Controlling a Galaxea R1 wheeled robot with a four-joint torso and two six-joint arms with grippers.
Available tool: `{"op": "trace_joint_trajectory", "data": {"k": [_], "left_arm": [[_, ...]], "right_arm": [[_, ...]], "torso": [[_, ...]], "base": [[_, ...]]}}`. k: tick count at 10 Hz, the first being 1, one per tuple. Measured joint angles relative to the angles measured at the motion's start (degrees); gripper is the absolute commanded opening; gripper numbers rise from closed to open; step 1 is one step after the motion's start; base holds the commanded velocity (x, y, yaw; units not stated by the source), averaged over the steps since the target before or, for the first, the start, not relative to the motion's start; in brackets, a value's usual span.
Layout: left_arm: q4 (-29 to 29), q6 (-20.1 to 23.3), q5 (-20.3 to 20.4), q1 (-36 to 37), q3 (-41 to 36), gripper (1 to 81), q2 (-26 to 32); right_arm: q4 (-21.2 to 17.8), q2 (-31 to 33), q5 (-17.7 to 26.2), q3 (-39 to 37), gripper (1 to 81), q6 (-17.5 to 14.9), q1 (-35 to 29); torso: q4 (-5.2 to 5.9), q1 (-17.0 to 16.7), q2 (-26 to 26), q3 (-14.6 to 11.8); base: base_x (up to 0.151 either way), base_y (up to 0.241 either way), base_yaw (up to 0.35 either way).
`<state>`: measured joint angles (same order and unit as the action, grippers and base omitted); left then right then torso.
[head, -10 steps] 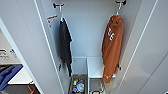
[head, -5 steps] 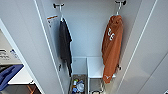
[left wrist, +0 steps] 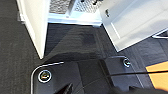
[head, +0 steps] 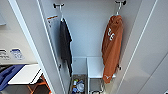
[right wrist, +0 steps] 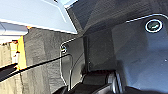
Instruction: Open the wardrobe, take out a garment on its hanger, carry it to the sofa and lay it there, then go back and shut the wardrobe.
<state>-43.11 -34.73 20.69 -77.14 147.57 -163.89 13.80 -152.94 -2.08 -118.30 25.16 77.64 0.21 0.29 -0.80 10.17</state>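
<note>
Grippers' state: open, both hang low over floor. Wardrobe [head: 87, 37] open; garment [head: 112, 47] on hanger [head: 117, 11]. Next: reach up, unhook.

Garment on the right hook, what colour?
Burnt orange with white letters on the chest; the garment shows best in the head view.

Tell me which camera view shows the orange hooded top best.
The head view: the orange top hangs full length on its white hanger at the right inside the open wardrobe, white letters visible. The left wrist view catches the wardrobe's door bottoms over dark carpet; the right wrist view shows carpet, no garment.
</note>
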Motion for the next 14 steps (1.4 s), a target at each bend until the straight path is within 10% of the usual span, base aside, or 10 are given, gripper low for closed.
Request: {"op": "trace_joint_trajectory", "data": {"k": [3,8,14], "left_arm": [[-12.3,-4.7,-3.2,-1.9,-6.2,81.1,2.9],[-14.2,-13.2,-13.2,-4.7,-1.1,81.1,1.2],[-14.2,-13.5,-13.9,-8.0,6.2,81.1,-5.0]], "right_arm": [[0.0,-2.2,0.2,-3.8,81.1,0.0,0.2],[1.0,-8.4,1.1,-14.4,81.1,-0.1,0.8],[9.5,-17.3,3.2,-31.9,81.1,-0.2,6.2]], "torso": [[0.0,0.0,0.0,0.0],[0.0,0.0,0.0,0.0],[0.0,0.0,0.0,0.0]], "base": [[0.0,0.0,0.0],[0.0,0.0,0.0],[0.0,0.0,0.0]]}}
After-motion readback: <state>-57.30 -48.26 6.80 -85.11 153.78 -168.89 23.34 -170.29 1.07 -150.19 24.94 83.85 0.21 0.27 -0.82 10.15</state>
